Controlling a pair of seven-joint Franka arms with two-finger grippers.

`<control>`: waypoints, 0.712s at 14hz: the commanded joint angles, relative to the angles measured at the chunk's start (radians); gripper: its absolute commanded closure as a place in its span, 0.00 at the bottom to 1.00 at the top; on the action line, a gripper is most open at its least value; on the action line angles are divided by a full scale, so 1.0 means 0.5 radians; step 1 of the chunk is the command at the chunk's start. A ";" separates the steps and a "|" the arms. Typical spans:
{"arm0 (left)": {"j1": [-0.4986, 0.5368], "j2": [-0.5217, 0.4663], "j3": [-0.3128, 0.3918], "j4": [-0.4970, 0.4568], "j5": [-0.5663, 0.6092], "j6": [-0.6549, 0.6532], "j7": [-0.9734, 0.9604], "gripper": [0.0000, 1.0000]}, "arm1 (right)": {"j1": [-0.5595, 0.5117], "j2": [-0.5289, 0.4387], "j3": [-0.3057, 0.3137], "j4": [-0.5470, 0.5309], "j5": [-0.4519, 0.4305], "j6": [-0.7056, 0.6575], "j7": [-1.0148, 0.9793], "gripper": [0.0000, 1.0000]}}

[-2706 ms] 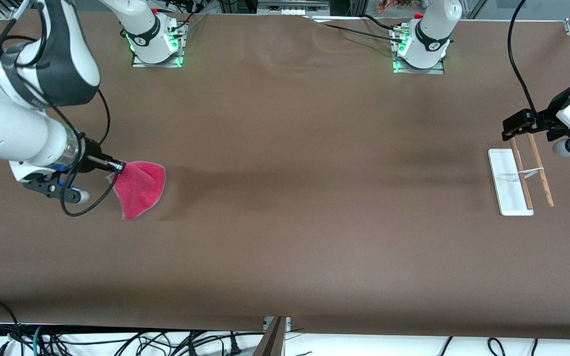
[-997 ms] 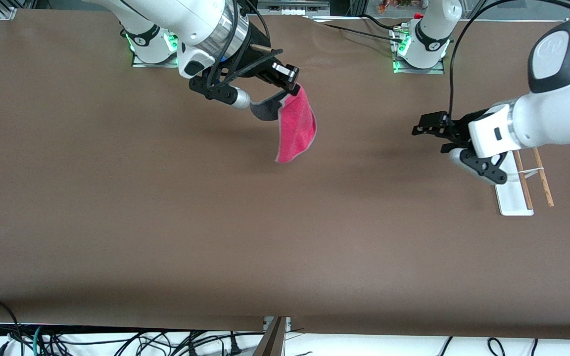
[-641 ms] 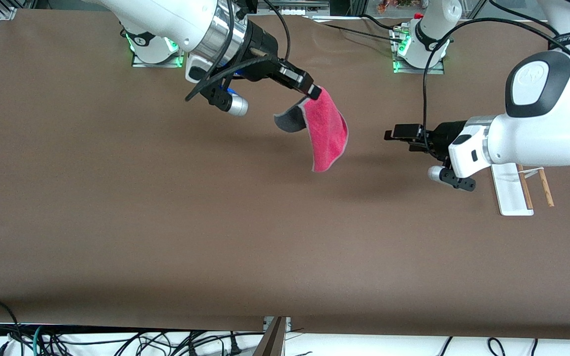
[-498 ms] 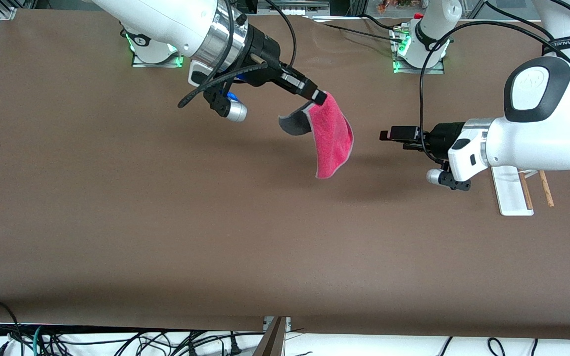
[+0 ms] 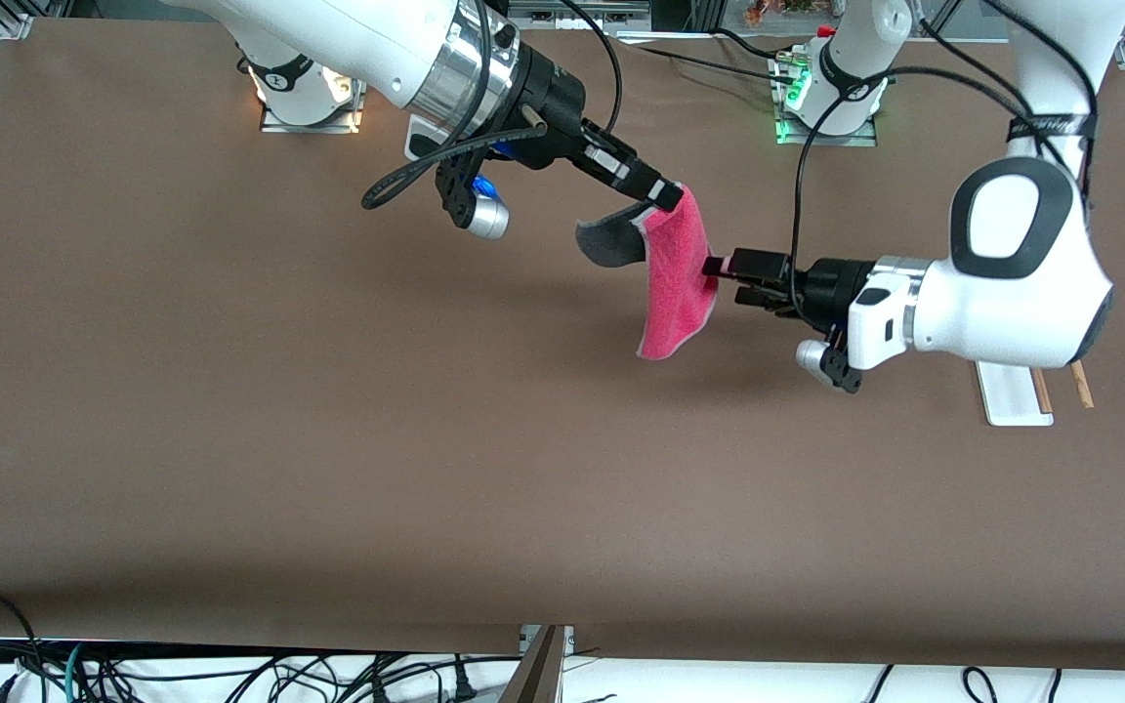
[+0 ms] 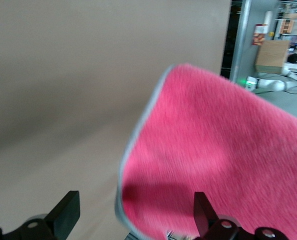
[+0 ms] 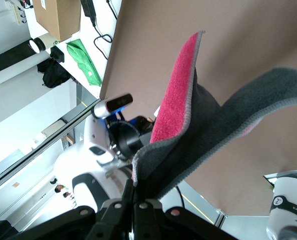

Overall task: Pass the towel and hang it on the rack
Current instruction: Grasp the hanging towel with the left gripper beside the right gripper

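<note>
The towel (image 5: 677, 293), pink-red with a grey back, hangs in the air over the middle of the table. My right gripper (image 5: 668, 194) is shut on its top corner; the right wrist view shows the closed fingertips (image 7: 134, 192) pinching the grey and pink cloth (image 7: 176, 107). My left gripper (image 5: 723, 266) is open at the towel's side edge. In the left wrist view the pink face (image 6: 213, 150) lies between the spread fingers (image 6: 67, 212). The rack (image 5: 1012, 400) stands at the left arm's end of the table, mostly hidden by the left arm.
The brown table (image 5: 328, 439) is bare around the towel's shadow. The two arm bases (image 5: 309, 93) stand along the table edge farthest from the front camera. Cables lie below the table's near edge (image 5: 230, 674).
My right gripper has carried the towel from the right arm's end toward the middle. My left gripper has moved away from the rack up to the towel's edge.
</note>
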 commanded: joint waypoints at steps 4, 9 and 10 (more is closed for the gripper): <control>0.022 0.007 0.011 -0.015 -0.040 -0.033 -0.088 0.01 | 0.009 0.047 -0.004 0.092 0.033 0.005 0.041 1.00; 0.031 -0.051 0.026 -0.015 0.054 -0.368 -0.297 0.05 | 0.009 0.047 -0.004 0.092 0.033 0.008 0.062 1.00; 0.022 -0.067 0.017 -0.012 0.104 -0.362 -0.349 0.05 | 0.009 0.047 -0.004 0.092 0.033 0.008 0.062 1.00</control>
